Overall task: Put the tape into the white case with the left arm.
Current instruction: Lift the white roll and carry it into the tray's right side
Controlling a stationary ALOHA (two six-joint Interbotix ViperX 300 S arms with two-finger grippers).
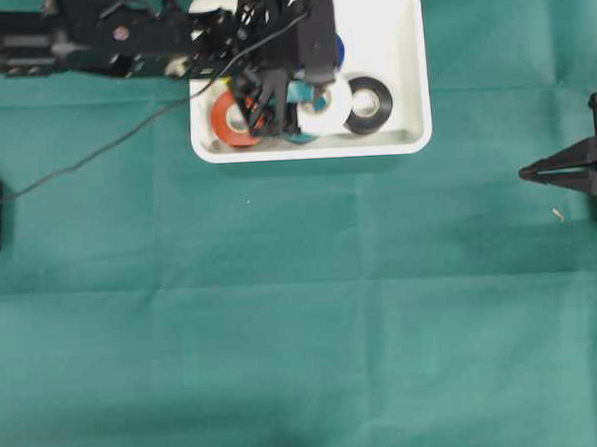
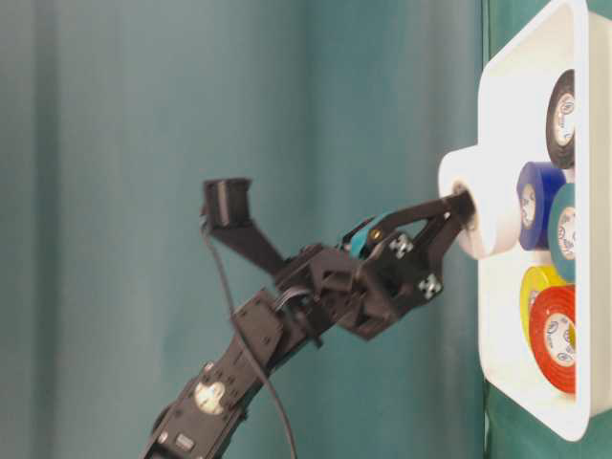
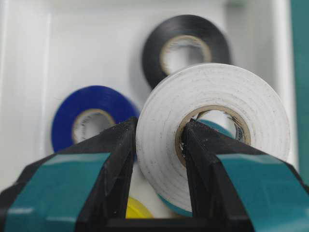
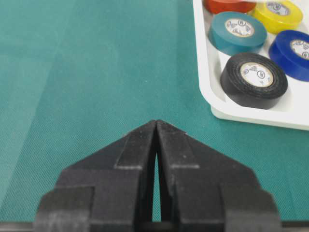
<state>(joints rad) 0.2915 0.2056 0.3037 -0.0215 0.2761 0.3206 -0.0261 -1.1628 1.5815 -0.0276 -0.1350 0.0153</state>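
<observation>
Green surface (image 1: 283, 314) with case (image 1: 411, 67): left fingers (image 3: 111, 164), pinched shut on the wall of the white tape (image 3: 212, 125), hold it above the case floor, so lowering and release seem next; right fingers (image 4: 155, 145) closed, idle.

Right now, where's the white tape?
The white tape is clamped in the left pincer above the white case, in the overhead view between the orange roll and black roll.
</observation>
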